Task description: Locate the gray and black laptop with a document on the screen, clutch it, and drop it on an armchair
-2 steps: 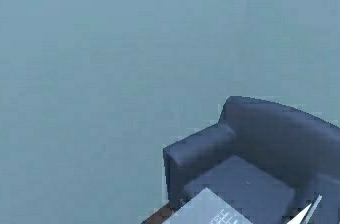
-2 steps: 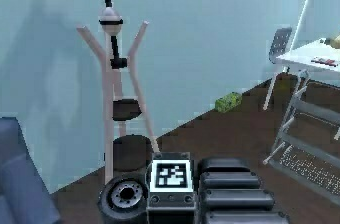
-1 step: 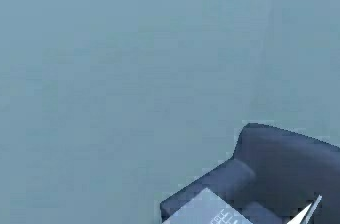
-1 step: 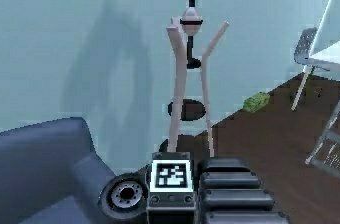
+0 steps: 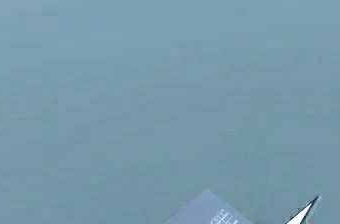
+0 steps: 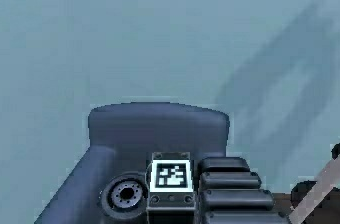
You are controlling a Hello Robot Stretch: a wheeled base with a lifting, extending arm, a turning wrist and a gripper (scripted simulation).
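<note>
A dark blue armchair (image 6: 158, 128) with a rounded back and one padded armrest stands against a teal wall (image 6: 68, 50) in the arm side view. In front of the armchair's seat is the end of the arm (image 6: 228, 187), dark and ribbed. Just beside it, toward the armrest, are a white square with black marks (image 6: 173, 177) and a dark round part (image 6: 126, 195) with a hub in its middle. The far end of the jaws cannot be picked out against the armchair, so whether they are grasping anything cannot be told. On the side of the armchair away from the armrest, a pale slanted strip (image 6: 328, 185) with small dark pieces runs down to the bottom edge; what it is cannot be told. In the forward view, a gray slab with rows of small pale marks like keys and, just beside it, a white wedge edged in black read as the laptop (image 5: 206, 210), low before the teal wall. Its place relative to the armchair cannot be told.
</note>
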